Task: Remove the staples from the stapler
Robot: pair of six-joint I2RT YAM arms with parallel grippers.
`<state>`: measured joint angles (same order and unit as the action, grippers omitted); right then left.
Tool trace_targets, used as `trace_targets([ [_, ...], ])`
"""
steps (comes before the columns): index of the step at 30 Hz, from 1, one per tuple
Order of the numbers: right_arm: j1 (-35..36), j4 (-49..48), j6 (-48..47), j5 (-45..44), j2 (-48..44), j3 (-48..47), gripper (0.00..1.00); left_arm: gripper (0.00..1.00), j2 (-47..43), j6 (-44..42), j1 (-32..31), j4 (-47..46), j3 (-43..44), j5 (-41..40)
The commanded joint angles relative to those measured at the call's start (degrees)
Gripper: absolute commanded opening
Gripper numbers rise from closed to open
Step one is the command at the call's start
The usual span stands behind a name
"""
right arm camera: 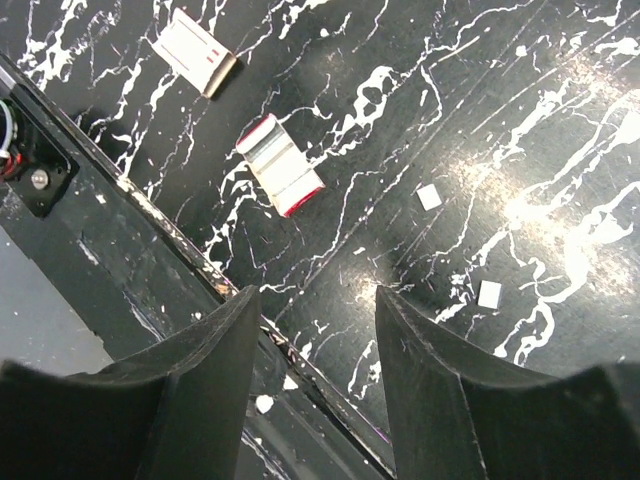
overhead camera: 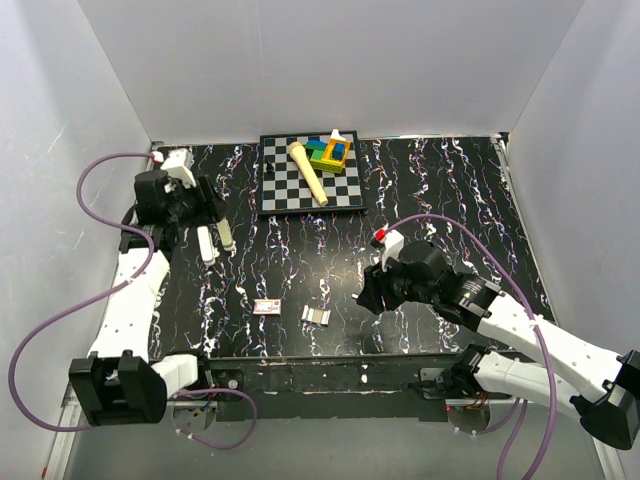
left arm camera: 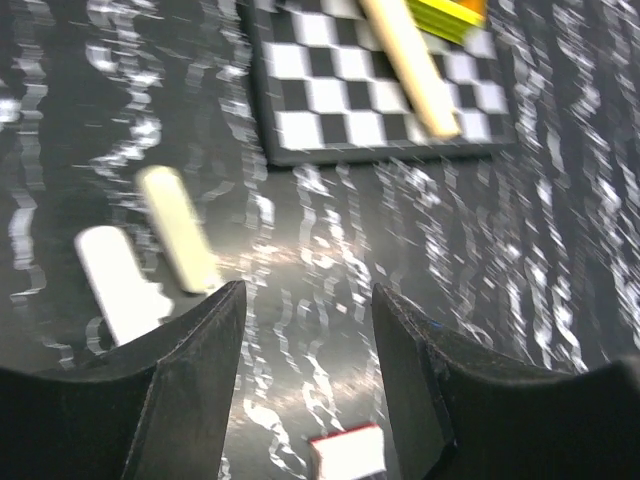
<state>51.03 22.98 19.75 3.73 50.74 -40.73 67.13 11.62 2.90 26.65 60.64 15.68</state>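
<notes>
A white stapler and a cream stapler lie side by side at the left of the black marbled table. In the left wrist view the white stapler and the cream stapler lie left of the fingers. A small open box with red ends lies near the front edge; it also shows in the right wrist view. My left gripper is open and empty, raised just behind the staplers. My right gripper is open and empty, right of the open box above the table's front edge.
A small red-and-white box lies left of the open box. A chessboard at the back carries a cream stick and coloured blocks. White walls enclose the table. The front ledge runs below the right gripper.
</notes>
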Motion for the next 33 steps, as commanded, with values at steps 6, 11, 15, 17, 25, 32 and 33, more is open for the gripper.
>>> trace_targets([
  [6,0.1,10.5,-7.4,-3.5,2.4,-6.5,0.57,0.53,-9.2,-5.0,-14.7,-1.1,-6.3,19.2],
  [11,0.0,15.2,-7.4,-9.5,4.0,-7.3,0.57,0.53,-11.3,-7.8,-20.7,-2.7,-7.4,22.9],
  [15,-0.3,18.1,-4.2,-13.1,6.6,-7.5,0.57,0.54,-10.8,-10.0,-24.9,-2.9,-7.8,23.3],
  [17,-0.5,18.8,-2.2,-14.6,8.1,-7.7,0.57,0.54,-10.6,-10.9,-26.5,-3.4,-8.6,22.9],
  [25,-2.0,18.2,1.4,-15.9,18.2,-9.5,0.57,0.50,-12.3,-9.9,-29.2,-6.4,-12.0,22.6],
  [32,-3.4,14.6,2.5,-13.8,23.9,-10.1,0.56,0.51,-13.9,-8.0,-30.1,-7.5,-13.5,19.1],
  [33,-3.4,14.4,2.8,-13.0,24.1,-10.1,0.56,0.51,-13.5,-7.9,-30.2,-7.2,-13.5,18.2],
])
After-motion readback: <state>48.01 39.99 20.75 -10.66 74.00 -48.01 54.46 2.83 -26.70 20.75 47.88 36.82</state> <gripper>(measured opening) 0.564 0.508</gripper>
